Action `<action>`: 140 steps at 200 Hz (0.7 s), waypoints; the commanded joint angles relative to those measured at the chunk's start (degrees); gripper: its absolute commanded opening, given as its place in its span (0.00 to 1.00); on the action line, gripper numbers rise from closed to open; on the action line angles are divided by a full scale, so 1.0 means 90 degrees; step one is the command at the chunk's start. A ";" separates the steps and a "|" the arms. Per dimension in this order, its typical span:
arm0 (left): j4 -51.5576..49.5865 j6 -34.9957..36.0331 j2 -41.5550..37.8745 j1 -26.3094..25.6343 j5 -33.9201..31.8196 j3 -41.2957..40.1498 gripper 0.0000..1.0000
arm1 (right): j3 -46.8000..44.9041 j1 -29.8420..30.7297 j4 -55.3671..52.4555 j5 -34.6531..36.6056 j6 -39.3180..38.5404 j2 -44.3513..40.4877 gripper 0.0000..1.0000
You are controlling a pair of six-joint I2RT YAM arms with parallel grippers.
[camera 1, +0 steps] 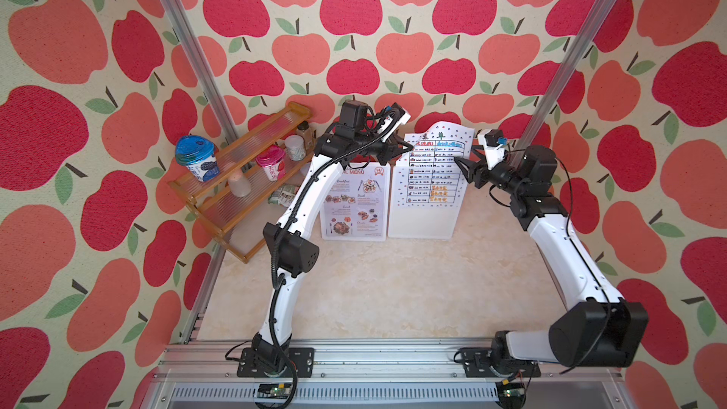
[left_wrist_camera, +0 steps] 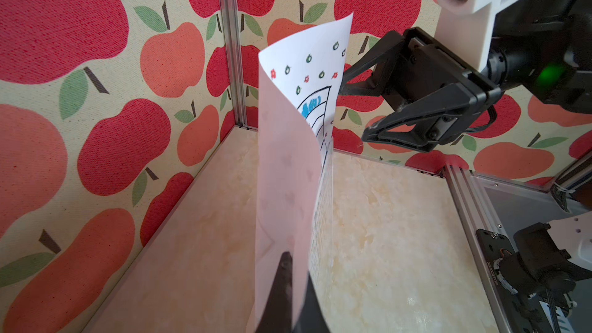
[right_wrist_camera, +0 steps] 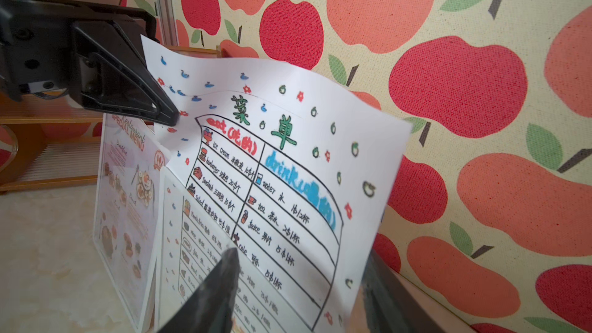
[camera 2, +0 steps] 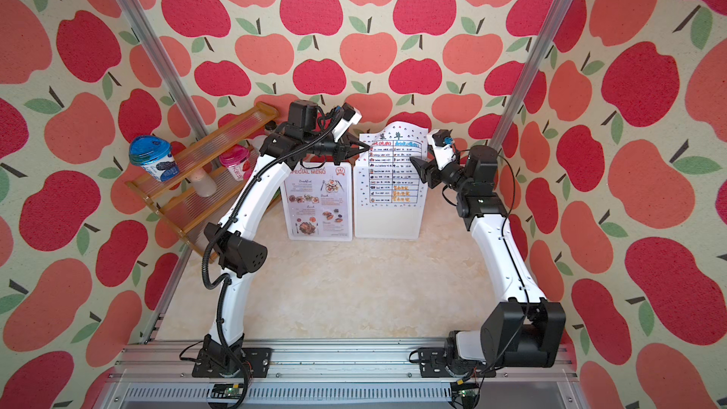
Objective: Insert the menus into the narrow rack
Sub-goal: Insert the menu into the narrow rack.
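Menu [right_wrist_camera: 288, 187] of thin matt paper, rack [camera 1: 423, 222] of glossy clear plastic, backdrop [camera 1: 354, 13] woven cloth.

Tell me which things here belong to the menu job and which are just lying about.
Job: hand-drawn menu, pinched by the left gripper and partly down in its clear holder; photo menu, seated in the holder beside it; right gripper, open at the sheet's other edge.
Lying about: wooden shelf, with the blue cup, pink cup and white jar on it.

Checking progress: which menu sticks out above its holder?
The hand-drawn table menu, pinched by the left tool; the photo menu sits fully inside.
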 commanded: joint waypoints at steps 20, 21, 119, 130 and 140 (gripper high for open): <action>-0.0249 0.0138 -0.0097 -0.0042 0.0216 0.0026 0.00 | 0.0420 0.0768 -0.0360 0.1978 -0.0142 -0.0376 0.92; -0.0252 0.0139 -0.0098 -0.0045 0.0216 0.0027 0.00 | 0.0445 0.0792 -0.0364 0.2001 -0.0134 -0.0372 0.93; -0.0108 0.0305 -0.0551 -0.0039 0.0070 -0.0559 0.00 | 0.3726 0.1859 -0.1729 0.4893 -0.0028 0.1599 0.99; -0.0118 0.0316 -0.0557 -0.0036 0.0056 -0.0559 0.00 | 0.4252 0.1879 -0.2057 0.5089 -0.0088 0.1972 0.99; -0.0100 0.0316 -0.0561 -0.0030 0.0022 -0.0559 0.01 | 0.4515 0.1890 -0.2205 0.5198 -0.0145 0.2174 0.99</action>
